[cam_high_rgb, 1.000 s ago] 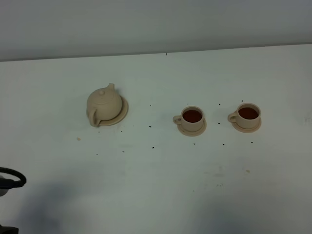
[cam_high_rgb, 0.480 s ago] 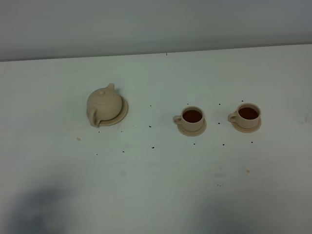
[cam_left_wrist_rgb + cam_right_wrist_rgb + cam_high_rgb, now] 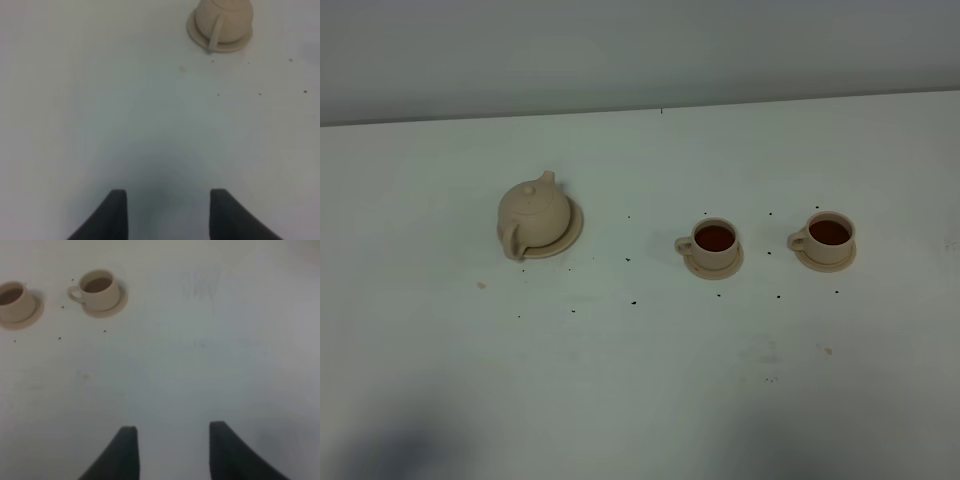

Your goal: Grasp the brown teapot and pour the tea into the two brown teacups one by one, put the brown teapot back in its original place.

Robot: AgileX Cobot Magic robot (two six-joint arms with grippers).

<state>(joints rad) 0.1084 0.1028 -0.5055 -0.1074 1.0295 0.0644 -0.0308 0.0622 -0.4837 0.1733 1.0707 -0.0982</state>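
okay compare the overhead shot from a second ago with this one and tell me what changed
A dark piece of the left arm that showed at the lower left edge of the overhead view a second ago has withdrawn out of frame, and its shadow there has shrunk. Nothing was grasped or released. The teapot on its saucer and both filled teacups stayed put.

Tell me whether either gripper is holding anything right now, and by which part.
Nothing is held. The left gripper and right gripper are both open over bare table, and the brown teapot sits on its saucer.
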